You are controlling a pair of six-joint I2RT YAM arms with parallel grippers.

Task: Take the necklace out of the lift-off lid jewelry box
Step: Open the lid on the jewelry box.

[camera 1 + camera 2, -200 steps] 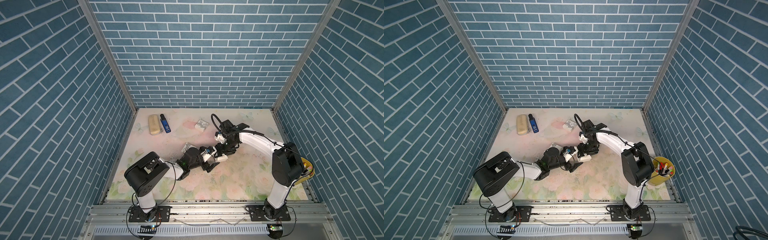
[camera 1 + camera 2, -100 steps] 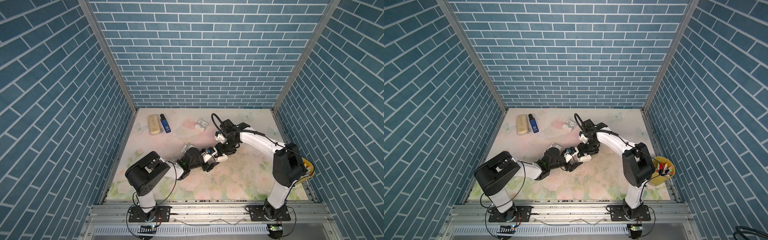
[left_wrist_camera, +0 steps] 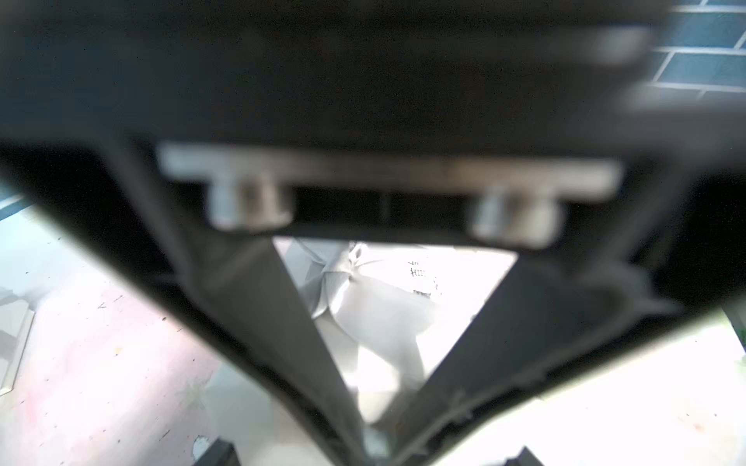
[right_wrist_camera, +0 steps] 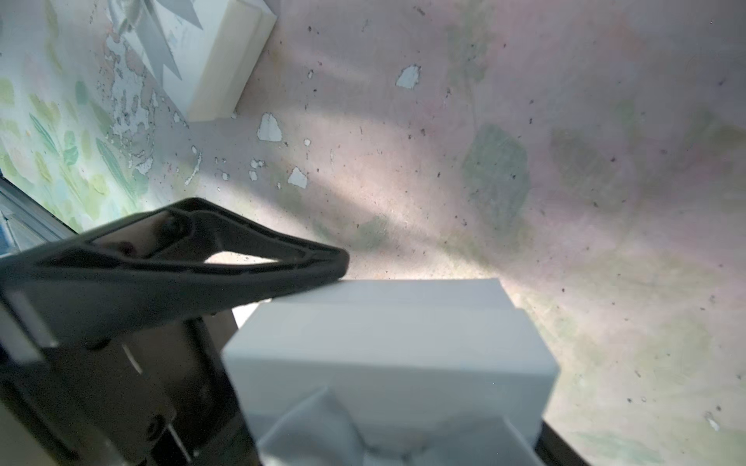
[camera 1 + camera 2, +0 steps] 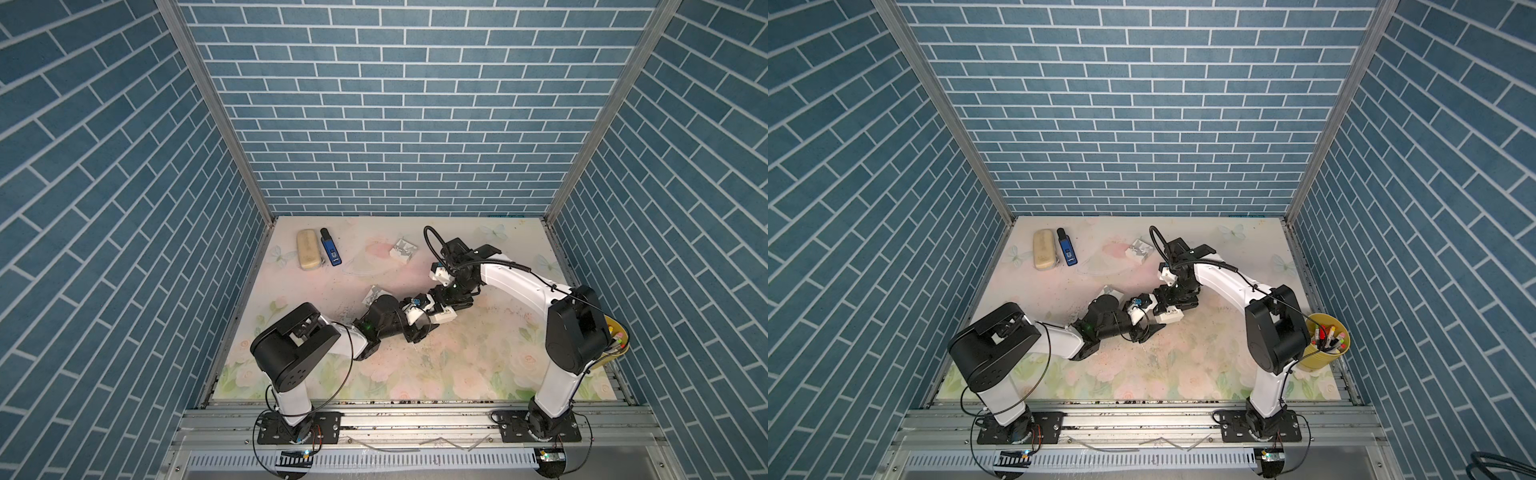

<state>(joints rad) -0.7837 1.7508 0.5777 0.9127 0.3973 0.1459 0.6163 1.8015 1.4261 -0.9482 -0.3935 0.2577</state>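
Both arms are nose to nose mid-table [image 5: 478, 361] at the small white jewelry box [image 5: 444, 318]. The left gripper [image 5: 428, 321] is at its near end and the right gripper [image 5: 448, 308] is on it from above. In the right wrist view the box [image 4: 387, 351] fills the lower middle. One black finger [image 4: 311, 262] lies with its tip at the box's far top edge and the opposite finger is hidden behind the box, so I cannot tell if the right jaws are clamped or clear. The left wrist view is badly blurred: a white shape [image 3: 383, 314] sits between the fingers [image 3: 262, 322], but contact is unreadable, so I cannot tell there either. The necklace is not visible anywhere. The box reads as closed, with a step along one edge that may be the lid seam, so I judge the necklace is inside. My read of the step in hand is lid removal, one arm pinning the base and the other pulling the lid. Next move calls for a firm hold low on the base, a grip on the lid sides only, and a straight vertical lift so the base doesn't ride up. Then park the lid on bare table, clear of the patterned box [image 5: 404, 251] at the back and the second patterned box [image 5: 373, 294] beside the left arm, before going in for the chain. Crowding is my worry, since the grippers are almost touching.
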